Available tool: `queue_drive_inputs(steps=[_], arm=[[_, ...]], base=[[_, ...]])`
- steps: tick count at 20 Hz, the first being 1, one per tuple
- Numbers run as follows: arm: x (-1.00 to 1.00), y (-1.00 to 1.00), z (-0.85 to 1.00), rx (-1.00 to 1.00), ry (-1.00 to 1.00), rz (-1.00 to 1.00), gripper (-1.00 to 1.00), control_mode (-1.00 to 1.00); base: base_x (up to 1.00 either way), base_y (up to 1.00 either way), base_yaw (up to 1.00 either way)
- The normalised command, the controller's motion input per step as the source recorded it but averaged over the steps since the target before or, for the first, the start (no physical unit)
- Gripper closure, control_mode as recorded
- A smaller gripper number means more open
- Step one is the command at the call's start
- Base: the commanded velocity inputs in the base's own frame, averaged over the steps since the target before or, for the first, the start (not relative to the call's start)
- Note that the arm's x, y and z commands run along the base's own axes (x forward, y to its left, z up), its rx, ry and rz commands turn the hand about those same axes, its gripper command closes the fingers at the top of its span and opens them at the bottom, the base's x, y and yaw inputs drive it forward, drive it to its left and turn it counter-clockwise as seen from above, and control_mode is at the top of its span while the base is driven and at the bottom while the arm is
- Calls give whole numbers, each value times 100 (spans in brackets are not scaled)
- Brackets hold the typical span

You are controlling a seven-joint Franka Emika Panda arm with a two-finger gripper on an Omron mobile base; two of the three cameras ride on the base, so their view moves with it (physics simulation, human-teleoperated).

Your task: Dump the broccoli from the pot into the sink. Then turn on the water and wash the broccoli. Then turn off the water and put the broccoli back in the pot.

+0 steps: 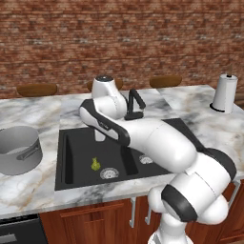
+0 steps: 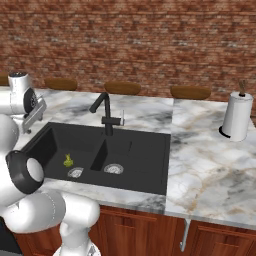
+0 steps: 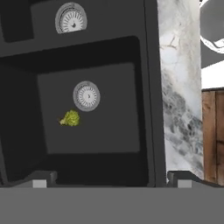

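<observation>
The broccoli [image 1: 95, 164] [image 2: 67, 161] [image 3: 70, 118] is a small yellow-green floret lying on the floor of the left basin of the black sink [image 1: 64, 157] [image 2: 150, 150] [image 3: 113, 52], beside a round silver drain [image 3: 86, 95]. On the marble counter left of the sink stands the grey metal pot [image 1: 19, 150] [image 3: 213, 26], upright. My gripper [image 3: 111, 182] [image 2: 26, 125] hangs above the left basin and looks down into it. It is open, nothing lies between its fingers, and it stands well clear of the floret.
A black faucet [image 1: 135, 105] [image 2: 104, 112] rises behind the divider between the basins. At the far right of the counter stands a paper towel roll [image 1: 225, 93] [image 2: 236, 117]. Brown wooden stools [image 1: 37, 89] [image 2: 122, 88] line the counter's back edge before the brick wall.
</observation>
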Motion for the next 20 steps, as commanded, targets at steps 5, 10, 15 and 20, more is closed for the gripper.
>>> queue_drive_inputs(steps=[5, 10, 15, 20], arm=[[0, -33, 0, 0, 0, -31, -100, -100], [0, -33, 0, 0, 0, -33, -100, -100], [0, -33, 1, 0, 0, -32, -100, -100], [0, -33, 2, 0, 0, -32, -100, -100]], base=[[0, 0, 0], [0, 0, 0], [0, 0, 0], [0, 0, 0]])
